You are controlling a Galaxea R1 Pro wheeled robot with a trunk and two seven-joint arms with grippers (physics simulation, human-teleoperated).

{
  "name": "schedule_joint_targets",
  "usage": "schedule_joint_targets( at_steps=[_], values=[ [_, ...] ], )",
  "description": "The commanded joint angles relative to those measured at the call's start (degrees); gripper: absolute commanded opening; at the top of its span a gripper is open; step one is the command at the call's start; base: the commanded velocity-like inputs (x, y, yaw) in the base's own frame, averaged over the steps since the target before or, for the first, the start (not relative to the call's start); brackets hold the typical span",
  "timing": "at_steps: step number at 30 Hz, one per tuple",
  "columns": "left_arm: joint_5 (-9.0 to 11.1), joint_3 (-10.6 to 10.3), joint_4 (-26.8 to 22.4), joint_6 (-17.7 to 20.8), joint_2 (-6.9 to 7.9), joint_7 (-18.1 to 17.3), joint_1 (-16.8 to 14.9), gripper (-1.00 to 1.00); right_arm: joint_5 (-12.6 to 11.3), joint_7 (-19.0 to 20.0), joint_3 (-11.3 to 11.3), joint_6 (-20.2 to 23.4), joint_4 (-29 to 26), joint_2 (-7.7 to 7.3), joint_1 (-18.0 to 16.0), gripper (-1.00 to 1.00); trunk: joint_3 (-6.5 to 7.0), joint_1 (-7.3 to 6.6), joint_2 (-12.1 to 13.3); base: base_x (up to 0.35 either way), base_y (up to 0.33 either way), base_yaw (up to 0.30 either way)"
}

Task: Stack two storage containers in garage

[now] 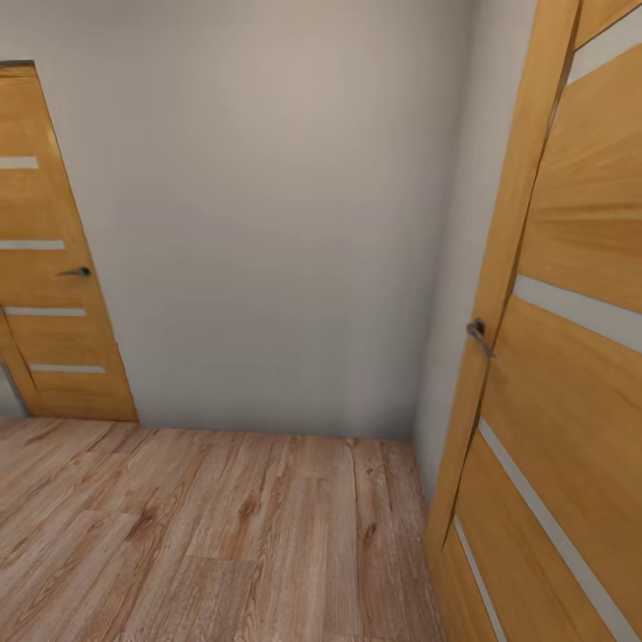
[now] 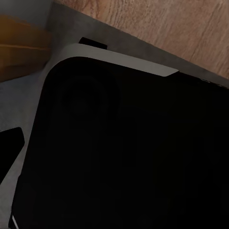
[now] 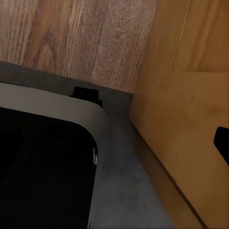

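Containers aren't visible from this hallway spot, gripper fingers' state can't be told from either wrist view, and the risk is the base (image 3: 43, 171) clipping the open door (image 1: 571, 357) close on the right while turning on the wood floor (image 1: 205, 535), near the wall (image 1: 267, 223).

— What do we see of our own body?

— In both wrist views, our big dark base with a pale rim (image 2: 119, 57) sits below us.

— And our fingers?

— A small black tip (image 3: 223, 143) shows, but we cannot tell if they are apart.
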Motion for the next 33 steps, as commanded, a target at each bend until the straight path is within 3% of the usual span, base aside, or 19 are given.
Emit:
schedule_joint_targets(
  at_steps=[1,12,33],
  values=[
    [0.08,0.33,0.02,-0.15,-0.02,-0.03,-0.02,1.0,-0.58,-0.02,0.42,-0.36,0.18,0.03,-0.07,1.0,-0.06,0.0,-0.03,0.0,0.0,0.12],
    [0.02,0.26,0.02,-0.15,-0.02,-0.03,-0.02,1.0,-0.68,-0.02,0.4,-0.36,0.18,0.02,-0.07,1.0,-0.06,0.0,-0.03,0.002,0.0,0.026],
    [0.09,0.24,0.03,0.03,-0.02,-0.03,-0.02,1.0,-0.86,-0.02,0.22,-0.36,0.18,0.01,-0.07,1.0,-0.06,0.0,-0.03,0.314,0.0,0.0]
  ],
)
